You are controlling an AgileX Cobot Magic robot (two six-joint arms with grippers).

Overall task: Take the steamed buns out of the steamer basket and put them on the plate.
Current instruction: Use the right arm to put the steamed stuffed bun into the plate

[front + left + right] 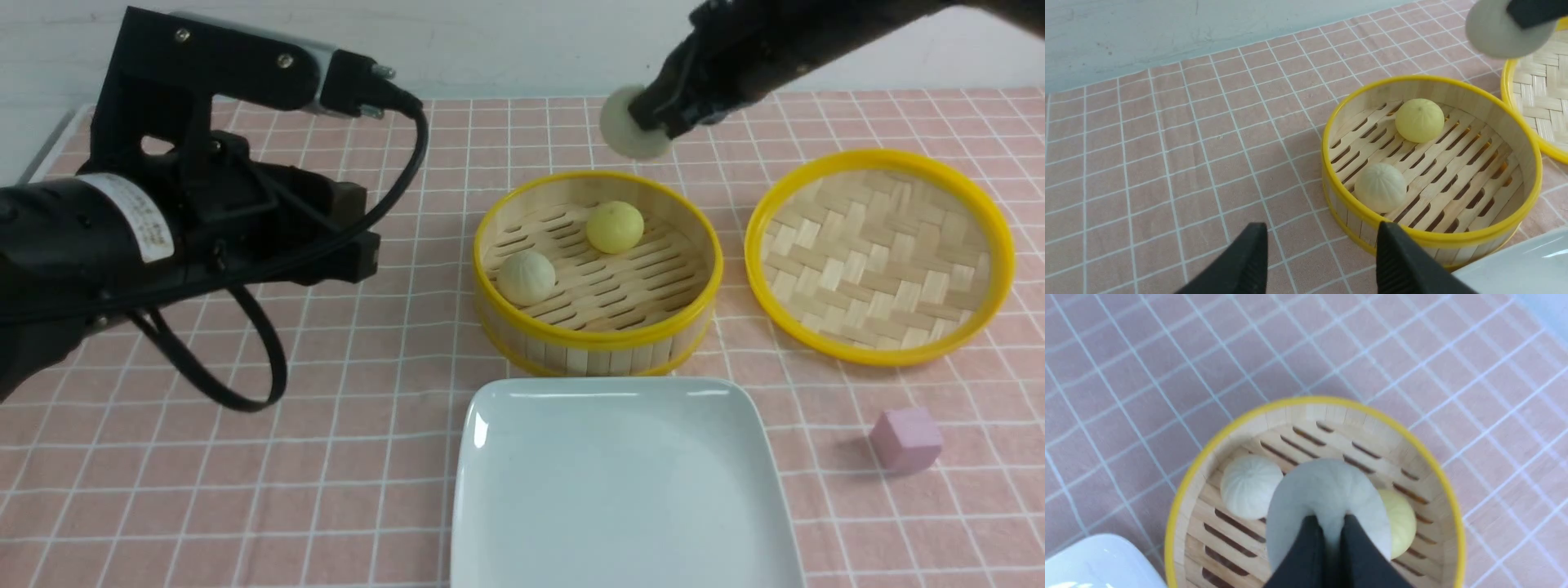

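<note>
**Operator:** Where does my right gripper (653, 122) stand?

**Spotter:** Your front view shows it raised over the far side of the steamer basket (598, 331), with a grey bun (624, 129) at its tip, lifted clear of the rim. That view hides how the fingers sit. The right wrist view shows them: two black fingers (1306, 555) pressed close together, pinching into the grey bun's soft side and denting it.

**Operator:** And the other buns?

**Spotter:** Both lie on the basket's slotted floor, apart from each other. A pale bun (526, 278) sits near the left wall and a yellow bun (615, 226) toward the far side. In your right wrist view the held bun covers part of the yellow one. Your left wrist view shows both whole.

**Operator:** My left gripper?

**Spotter:** Your left gripper (1323, 232) hangs spread wide, gripping nothing, left of the basket above the checked cloth (163, 490).

**Operator:** The plate?

**Spotter:** Only the front view shows you nearly all of the plate (620, 490), just in front of the basket. It also shows the lid (880, 253) to the basket's right and a pink cube (906, 439) beside the plate. Each wrist view catches only a corner of the plate.
</note>
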